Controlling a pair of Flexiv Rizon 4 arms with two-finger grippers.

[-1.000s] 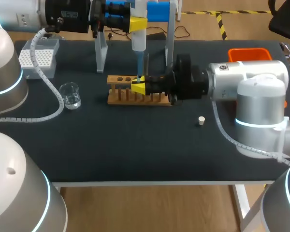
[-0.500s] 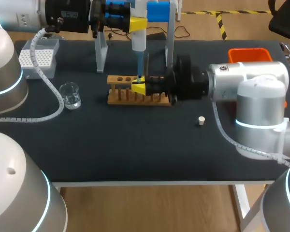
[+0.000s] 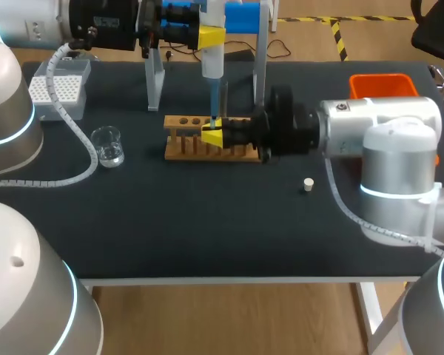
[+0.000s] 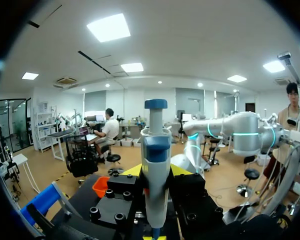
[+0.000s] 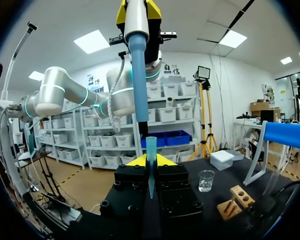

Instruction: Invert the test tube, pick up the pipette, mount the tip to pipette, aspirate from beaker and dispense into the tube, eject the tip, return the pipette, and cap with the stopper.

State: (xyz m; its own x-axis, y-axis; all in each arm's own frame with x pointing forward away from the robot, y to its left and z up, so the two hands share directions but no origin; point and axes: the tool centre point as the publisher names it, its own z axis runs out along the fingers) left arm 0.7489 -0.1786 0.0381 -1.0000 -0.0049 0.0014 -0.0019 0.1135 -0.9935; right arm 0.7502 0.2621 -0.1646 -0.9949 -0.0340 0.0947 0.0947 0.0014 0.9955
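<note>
Our left arm (image 3: 96,26) comes in level along the far side, left gripper (image 3: 212,35) clamped on the pipette (image 3: 212,63). Our right arm (image 3: 377,137) lies level, right gripper (image 3: 212,134) pinching the pipette tip (image 5: 151,156) just below.

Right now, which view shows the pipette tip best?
The right wrist view: the pipette tip stands upright between the right tool's yellow tips, with the pipette close above it. The head view shows only a sliver of it at that tool. The left wrist view shows none of it: the pipette fills its middle.
</note>
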